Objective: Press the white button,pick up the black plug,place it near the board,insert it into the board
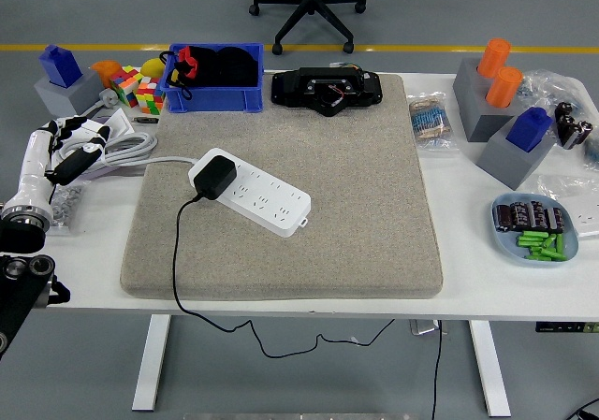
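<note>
White counter (449,280) with a grey mat (356,205), clutter crowding both ends
On the mat lies the white board (251,190), the black plug (214,176) seated at its left end, cord trailing off the front edge. Left hand (77,144) hovers at the far left over coiled white cable (131,149), fingers (94,137) loosely spread, holding nothing; blue bin (213,79) and cubes (136,88) beyond

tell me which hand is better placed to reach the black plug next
Left. The left hand hovers at the table's left edge, the same side as the black plug sitting in the power strip. The right arm is out of view.
</note>
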